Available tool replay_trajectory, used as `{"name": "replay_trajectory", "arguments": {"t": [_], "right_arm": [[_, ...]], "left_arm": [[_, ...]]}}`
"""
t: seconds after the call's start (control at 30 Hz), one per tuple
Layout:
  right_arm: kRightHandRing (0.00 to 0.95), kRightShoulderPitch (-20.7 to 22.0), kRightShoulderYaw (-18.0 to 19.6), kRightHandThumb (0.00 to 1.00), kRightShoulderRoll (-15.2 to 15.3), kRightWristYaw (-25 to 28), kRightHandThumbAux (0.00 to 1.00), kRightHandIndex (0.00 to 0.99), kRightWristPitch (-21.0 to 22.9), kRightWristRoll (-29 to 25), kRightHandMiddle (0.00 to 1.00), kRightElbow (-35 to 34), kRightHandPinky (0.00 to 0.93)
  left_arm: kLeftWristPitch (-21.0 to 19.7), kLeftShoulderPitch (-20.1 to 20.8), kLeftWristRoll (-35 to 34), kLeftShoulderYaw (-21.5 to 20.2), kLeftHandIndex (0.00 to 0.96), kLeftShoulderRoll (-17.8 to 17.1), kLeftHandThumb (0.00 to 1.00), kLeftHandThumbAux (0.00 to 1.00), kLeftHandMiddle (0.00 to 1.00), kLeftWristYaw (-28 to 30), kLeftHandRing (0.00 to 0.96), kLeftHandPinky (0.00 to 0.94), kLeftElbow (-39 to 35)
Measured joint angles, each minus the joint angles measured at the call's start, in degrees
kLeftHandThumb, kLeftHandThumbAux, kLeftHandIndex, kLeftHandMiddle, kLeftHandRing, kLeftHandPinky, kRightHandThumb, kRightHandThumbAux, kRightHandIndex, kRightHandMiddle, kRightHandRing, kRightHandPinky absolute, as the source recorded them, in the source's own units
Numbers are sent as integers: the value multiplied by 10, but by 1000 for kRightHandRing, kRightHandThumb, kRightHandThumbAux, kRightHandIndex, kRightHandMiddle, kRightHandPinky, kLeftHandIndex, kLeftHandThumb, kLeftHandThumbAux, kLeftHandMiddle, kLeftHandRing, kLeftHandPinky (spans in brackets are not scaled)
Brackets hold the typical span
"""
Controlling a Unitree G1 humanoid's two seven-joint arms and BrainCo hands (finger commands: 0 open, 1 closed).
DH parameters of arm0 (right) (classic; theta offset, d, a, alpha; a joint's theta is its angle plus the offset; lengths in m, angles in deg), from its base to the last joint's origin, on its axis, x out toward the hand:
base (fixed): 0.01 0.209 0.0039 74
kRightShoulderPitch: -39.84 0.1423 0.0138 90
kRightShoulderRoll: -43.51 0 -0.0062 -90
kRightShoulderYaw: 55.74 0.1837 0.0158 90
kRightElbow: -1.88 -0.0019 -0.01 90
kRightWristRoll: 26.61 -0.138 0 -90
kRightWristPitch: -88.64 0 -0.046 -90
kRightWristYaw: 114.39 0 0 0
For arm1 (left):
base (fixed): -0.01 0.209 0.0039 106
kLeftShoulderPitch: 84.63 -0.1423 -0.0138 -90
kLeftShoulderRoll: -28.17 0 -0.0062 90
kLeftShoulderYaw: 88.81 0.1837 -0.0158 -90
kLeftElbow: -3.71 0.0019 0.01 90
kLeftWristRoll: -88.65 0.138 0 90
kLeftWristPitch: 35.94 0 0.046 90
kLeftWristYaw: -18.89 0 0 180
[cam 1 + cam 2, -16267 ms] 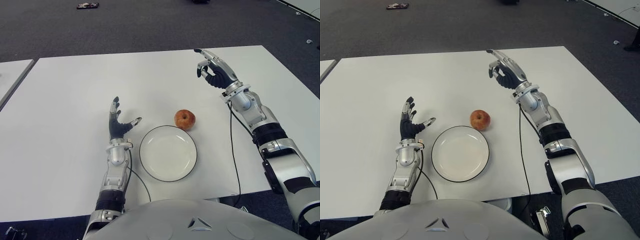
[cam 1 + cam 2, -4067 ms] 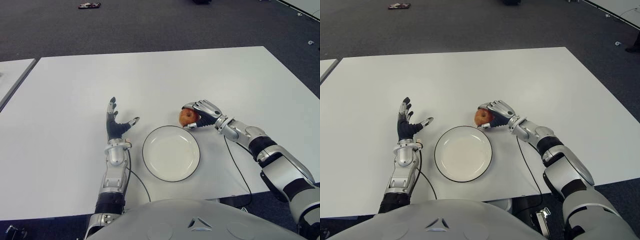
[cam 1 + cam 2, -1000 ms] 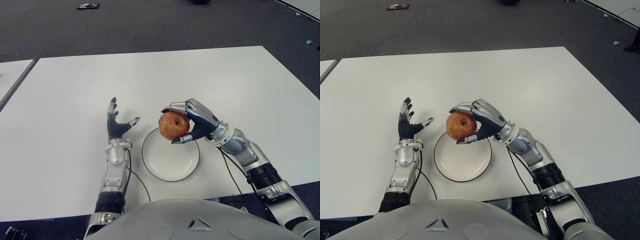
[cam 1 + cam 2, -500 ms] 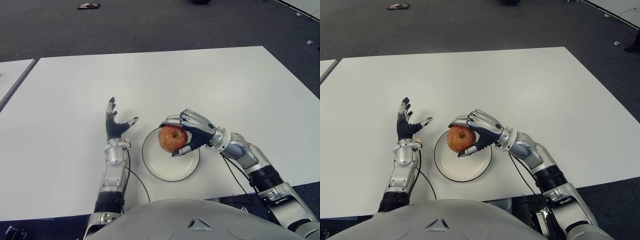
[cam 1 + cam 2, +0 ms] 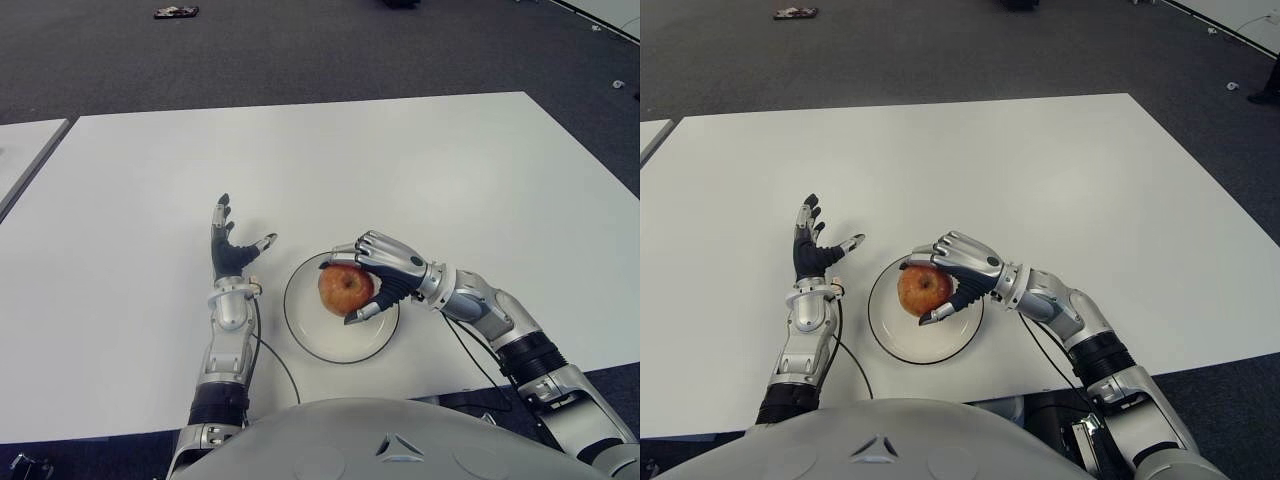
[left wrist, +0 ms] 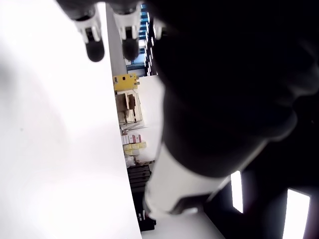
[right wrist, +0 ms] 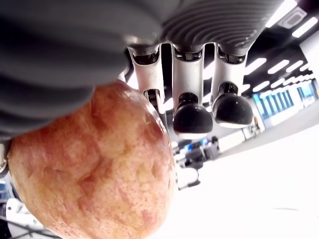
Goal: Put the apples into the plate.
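Your right hand (image 5: 385, 277) has its fingers wrapped around the apple (image 5: 345, 288), low over the plate (image 5: 305, 335), set for release (left hand (image 5: 232, 252) spread beside the plate, holding nothing).

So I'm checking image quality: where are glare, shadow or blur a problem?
Left wrist view: the table is blown out white, the left hand a black mass. Right wrist view: the apple is sharp, the background overexposed. Eye views: even light, soft shadow on the plate.
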Motion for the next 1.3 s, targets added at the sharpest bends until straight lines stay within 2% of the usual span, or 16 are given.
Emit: {"name": "replay_trajectory", "arguments": {"t": [0.3,0.47,0.6,0.8,0.83,0.87,0.93,1.07,1.13,1.3], "right_arm": [[815,0,-9,744,0,-3,712,440,-1,22,809,17,797],[794,0,-12,739,-1,-27,712,440,3,52,788,20,768],[735,0,-13,717,-3,-57,713,436,9,78,747,27,694],[630,3,-15,687,-1,-117,716,426,20,134,626,28,579],[507,4,-15,546,0,-124,647,391,22,141,512,27,474],[463,4,-15,494,1,-129,623,379,25,147,471,26,437],[295,6,-16,351,6,-133,544,275,33,161,316,19,274],[172,9,-20,266,19,-132,480,157,56,185,202,1,135],[85,9,-20,234,25,-132,432,73,65,190,114,-4,55],[14,9,-27,215,35,-148,336,12,78,209,20,-11,9]], "left_arm": [[1,1,0,-1,0,0,4,576,0,0,0,6,0],[1,2,0,-1,0,0,8,576,0,0,0,8,0],[1,2,0,-2,0,0,12,579,0,0,0,4,0],[1,2,0,-2,0,0,12,586,0,0,0,3,0],[1,2,0,-2,0,1,11,585,0,0,0,3,0],[1,2,0,-2,0,1,11,585,0,0,0,3,0],[1,2,0,-2,0,1,7,582,0,0,0,2,0],[0,2,0,-3,0,1,3,582,0,0,0,0,0],[-1,2,0,-4,0,1,2,584,0,0,0,0,0],[-1,2,0,-4,0,1,3,589,0,0,0,0,0]]}}
